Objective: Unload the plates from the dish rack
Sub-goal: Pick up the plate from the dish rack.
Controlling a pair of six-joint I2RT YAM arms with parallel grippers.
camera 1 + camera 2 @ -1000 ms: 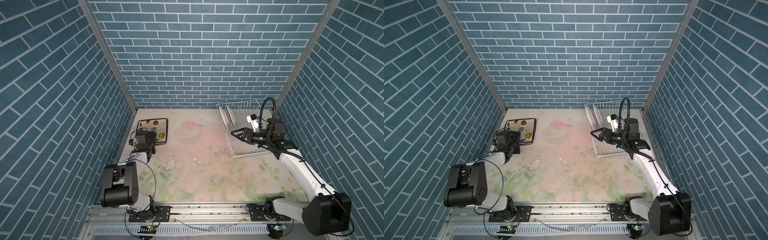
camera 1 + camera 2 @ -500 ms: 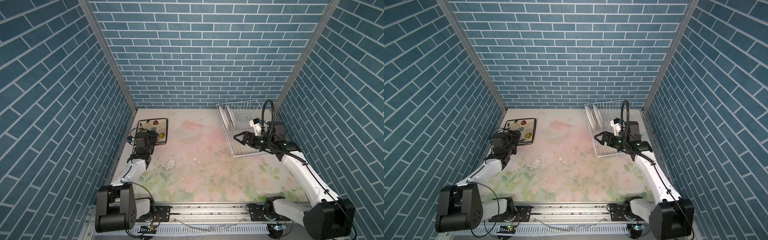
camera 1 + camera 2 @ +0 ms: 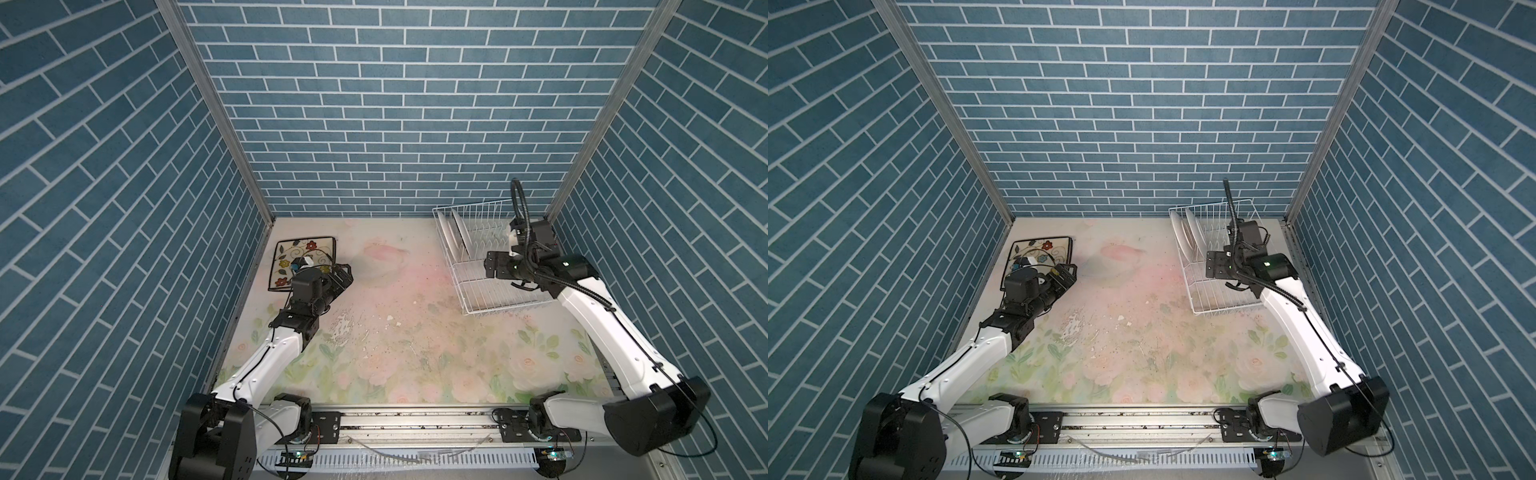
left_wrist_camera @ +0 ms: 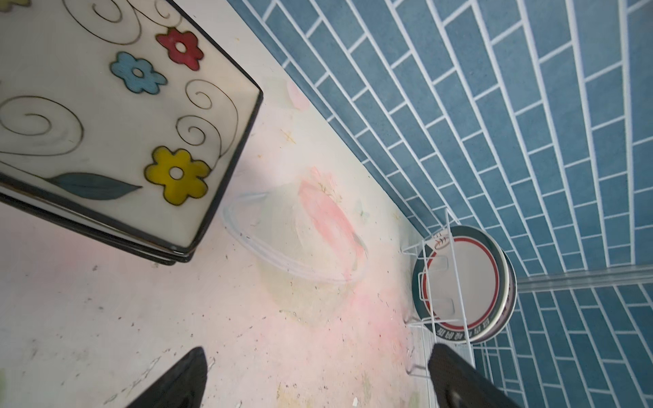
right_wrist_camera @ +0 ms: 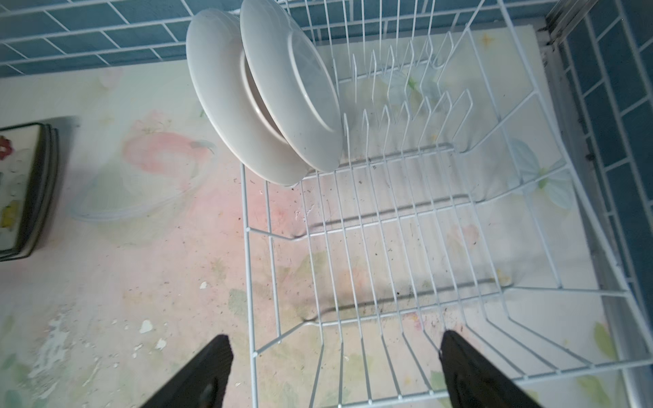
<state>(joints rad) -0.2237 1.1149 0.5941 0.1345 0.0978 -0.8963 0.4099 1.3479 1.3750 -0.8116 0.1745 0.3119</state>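
Glossy glazed plates (image 5: 293,88); dish rack (image 5: 388,222) white-coated wire (smooth); tabletop (image 5: 141,282) matt, scuffed.

Blue brick-pattern walls (image 3: 382,124) with white joints close in three sides of the cell, and metal strips (image 3: 224,124) run down both rear corners. The tabletop (image 3: 395,353), covered in a faded pastel rose print, shows flaked white patches (image 3: 345,328) just base-side of the left claw (image 3: 345,276). Dark specks (image 3: 419,345) scatter between it and the right claw (image 3: 491,266). The light is soft and even, and an aluminium rail (image 3: 415,419) edges the front.
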